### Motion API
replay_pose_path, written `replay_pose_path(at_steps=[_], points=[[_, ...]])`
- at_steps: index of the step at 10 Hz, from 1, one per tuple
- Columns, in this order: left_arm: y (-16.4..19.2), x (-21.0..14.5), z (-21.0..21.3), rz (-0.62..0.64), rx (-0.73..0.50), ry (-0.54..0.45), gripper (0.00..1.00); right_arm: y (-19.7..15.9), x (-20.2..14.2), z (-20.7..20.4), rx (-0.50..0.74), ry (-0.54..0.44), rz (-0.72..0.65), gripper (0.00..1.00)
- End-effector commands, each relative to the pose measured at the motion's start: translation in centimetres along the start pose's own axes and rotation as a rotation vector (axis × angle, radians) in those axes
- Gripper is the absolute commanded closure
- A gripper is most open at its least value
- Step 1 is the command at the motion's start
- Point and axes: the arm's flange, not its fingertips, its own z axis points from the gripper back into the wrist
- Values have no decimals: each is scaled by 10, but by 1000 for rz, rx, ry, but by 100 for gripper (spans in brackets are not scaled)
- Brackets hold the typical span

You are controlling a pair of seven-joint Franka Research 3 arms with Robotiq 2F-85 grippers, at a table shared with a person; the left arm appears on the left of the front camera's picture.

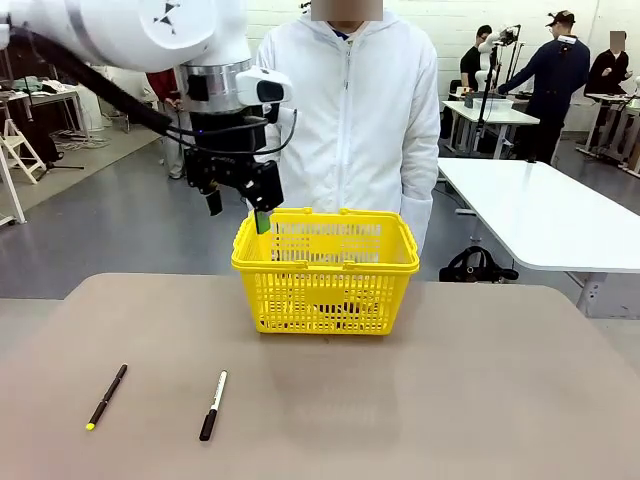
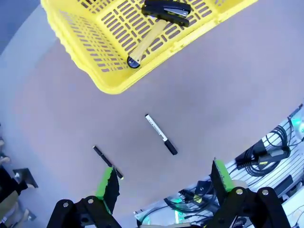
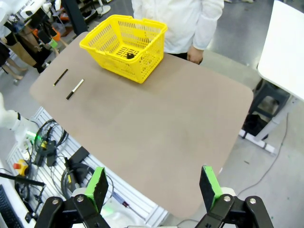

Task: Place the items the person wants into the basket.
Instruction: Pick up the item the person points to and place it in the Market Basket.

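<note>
To the left of the basket (image 1: pixel 325 270), on my side of the table (image 1: pixel 480 400), lie the pen (image 1: pixel 107 396) with its yellow tip and, closer to the basket, the marker (image 1: pixel 213 404); I judge both were left there because the person (image 1: pixel 350 110) did not ask for them. My left gripper (image 1: pixel 240 205) hangs over the table on my side of the basket, jaws apart and empty, high enough that I take it to be clear of the basket's load. Seen from my left wrist, the knife (image 2: pixel 145 42) lies slantwise on the basket's floor, its dark tip toward the near corner, with a black object I cannot identify across its far end. The tape measure I can't pick out with certainty; a small dark shape on the basket floor in my right wrist view may be it. The person stands just behind the basket, arms down, not reaching in. Well to the right of the basket and high above the table's near edge, my right gripper (image 3: pixel 154 187) waits with its green pads (image 3: pixel 98 185) wide apart, holding nothing.
</note>
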Motion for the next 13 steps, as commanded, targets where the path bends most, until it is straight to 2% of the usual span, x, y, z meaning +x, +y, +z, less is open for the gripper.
replay_pose_path(at_steps=[1,2,3,9,11,12,13], points=[[10,-15,-6,10,-34,-24,0,1,1,-2,24,-11,14,0],[16,-9,-8,23,-16,-15,0,1,1,-2,24,-11,14,0],[6,-4,-3,11,-2,-3,0,1,1,-2,24,-11,14,0],[6,-5,-5,11,0,-3,0,1,1,-2,24,-11,14,0],[57,-61,34,-133,-222,-139,0,1,1,-2,24,-11,14,0],[95,-100,69,-200,-327,-245,0,1,1,-2,24,-11,14,0],[111,-123,86,-222,-368,-294,0,1,1,-2,24,-11,14,0]])
